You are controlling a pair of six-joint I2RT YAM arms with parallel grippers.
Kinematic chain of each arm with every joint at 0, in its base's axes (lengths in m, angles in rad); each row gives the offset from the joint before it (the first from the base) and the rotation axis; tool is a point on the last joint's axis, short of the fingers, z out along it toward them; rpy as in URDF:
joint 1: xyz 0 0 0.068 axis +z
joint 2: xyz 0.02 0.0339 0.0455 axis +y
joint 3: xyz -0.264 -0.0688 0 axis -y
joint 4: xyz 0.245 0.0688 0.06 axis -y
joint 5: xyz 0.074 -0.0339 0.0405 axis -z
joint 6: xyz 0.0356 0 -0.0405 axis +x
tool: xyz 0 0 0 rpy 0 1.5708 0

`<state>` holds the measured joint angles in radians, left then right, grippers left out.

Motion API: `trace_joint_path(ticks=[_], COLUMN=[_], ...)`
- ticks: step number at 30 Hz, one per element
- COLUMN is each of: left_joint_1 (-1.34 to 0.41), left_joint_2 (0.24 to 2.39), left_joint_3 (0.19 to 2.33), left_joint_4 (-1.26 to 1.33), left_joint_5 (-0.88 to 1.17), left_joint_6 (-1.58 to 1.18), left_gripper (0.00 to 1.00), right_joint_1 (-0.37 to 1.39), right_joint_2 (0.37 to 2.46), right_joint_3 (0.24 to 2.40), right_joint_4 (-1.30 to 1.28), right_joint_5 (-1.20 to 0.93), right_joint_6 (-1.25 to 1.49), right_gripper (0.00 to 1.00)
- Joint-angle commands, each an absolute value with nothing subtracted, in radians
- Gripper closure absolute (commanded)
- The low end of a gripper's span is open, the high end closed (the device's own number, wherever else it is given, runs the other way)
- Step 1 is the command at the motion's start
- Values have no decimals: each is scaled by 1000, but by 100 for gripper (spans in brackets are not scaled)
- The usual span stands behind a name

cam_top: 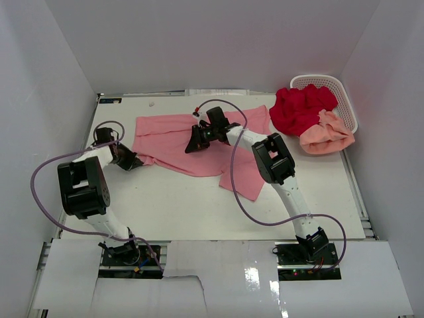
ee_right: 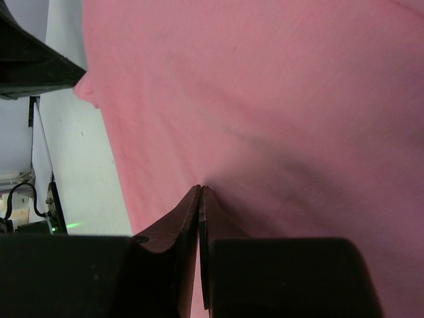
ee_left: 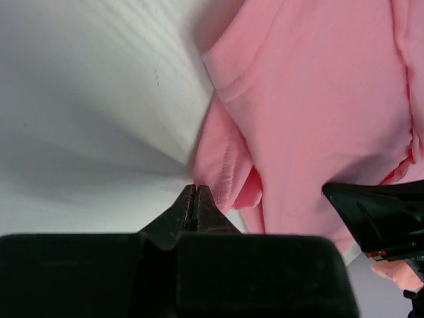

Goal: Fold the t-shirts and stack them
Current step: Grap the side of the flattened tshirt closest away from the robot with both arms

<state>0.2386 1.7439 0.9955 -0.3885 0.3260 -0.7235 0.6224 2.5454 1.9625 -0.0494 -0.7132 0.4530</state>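
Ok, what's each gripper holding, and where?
Both are shut on the pink t-shirt: left gripper apparently at a corner of the bottom hem, right gripper on a pinch of its body.

Soft matt cloth of the pink t-shirt (fine knit), smooth white table, perforated plastic basket

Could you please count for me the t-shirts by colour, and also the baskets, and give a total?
pink t-shirt: 1
red t-shirt: 1
peach t-shirt: 1
white basket: 1
Total: 4
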Motion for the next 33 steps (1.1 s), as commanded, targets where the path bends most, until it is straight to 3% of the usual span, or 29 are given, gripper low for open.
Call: trace_joint_path(ticks=[1,15,30,31,33], left_joint_1=[235,253,275,275,276], left_joint_2=[1654,1727,1752,1758,1769], left_joint_3=[966,1080,1178,1178,1177], left_joint_4=[-459,-779,-834,-836,-833], left_joint_5=[333,25,-149,-137,-126], left_joint_6=[-732,-798,-715,-713,-713], left_gripper=[100,100,100,100,100], right_joint_1=[624,624,624,624,624], right_joint_2=[2571,2553,2534,2531,2516], right_joint_3=[1991,1953,1933,1930,1918], right_joint_4=[-133,-140,-135,-133,-126], right_joint_5=[-676,-675,-680,-681,-687], right_joint_6=[439,419,410,408,405], right_gripper=[92,92,92,91,69])
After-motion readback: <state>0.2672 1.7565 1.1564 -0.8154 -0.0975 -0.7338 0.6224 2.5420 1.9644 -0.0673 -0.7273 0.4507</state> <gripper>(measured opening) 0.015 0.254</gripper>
